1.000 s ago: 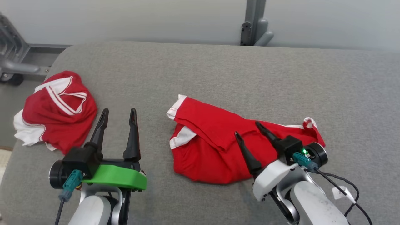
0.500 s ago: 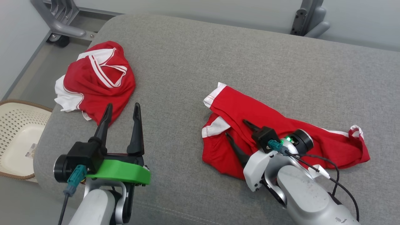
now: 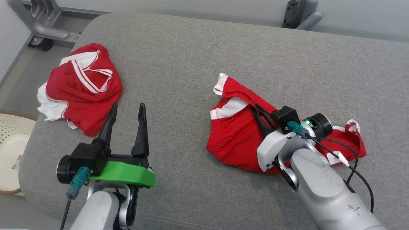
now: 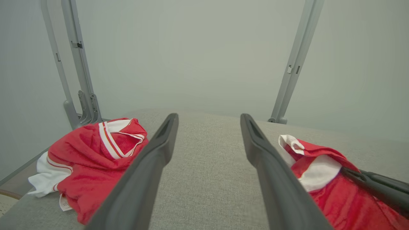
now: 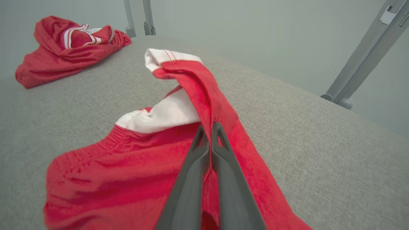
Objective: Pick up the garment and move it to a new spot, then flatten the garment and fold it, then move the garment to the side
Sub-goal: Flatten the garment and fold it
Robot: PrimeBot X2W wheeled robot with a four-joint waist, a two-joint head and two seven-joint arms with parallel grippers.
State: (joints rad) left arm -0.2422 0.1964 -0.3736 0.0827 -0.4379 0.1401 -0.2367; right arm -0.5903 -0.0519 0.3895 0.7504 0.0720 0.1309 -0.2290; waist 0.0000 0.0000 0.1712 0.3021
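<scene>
surface [image 3: 191, 64]: A grey fabric-covered top is seen from above, with two red pieces of clothing laid well apart on it.
garment [image 3: 236, 143] [image 5: 127, 172] [image 4: 335, 204]: The red piece with white trim is shown crumpled right of centre. A ridge of its cloth is drawn up toward the far side, and it ends in a raised, white-edged hem.
right gripper [image 3: 256, 108] [image 5: 207, 127]: It is reached in from the near right and laid over the garment. Its two dark fingers are pressed together, and a fold of red cloth is pinched between them just below the white panel.
left gripper [image 3: 127, 107] [image 4: 208, 116]: It is held at the near left with its fingers pointed to the far side and spread wide. Nothing is held, and bare grey fabric is seen between them.
red jersey [image 3: 80, 92] [image 4: 86, 159] [image 5: 60, 51]: It is bunched at the far left corner of the surface with its striped white collar turned up. It lies just beyond the left gripper's fingertips and is touched by neither arm.
basket [image 3: 9, 150]: A pale perforated basket is seen at the left edge, lower than the surface.
frame [image 3: 41, 27]: Grey metal tubing with a dark wheel is seen beyond the far left corner.
</scene>
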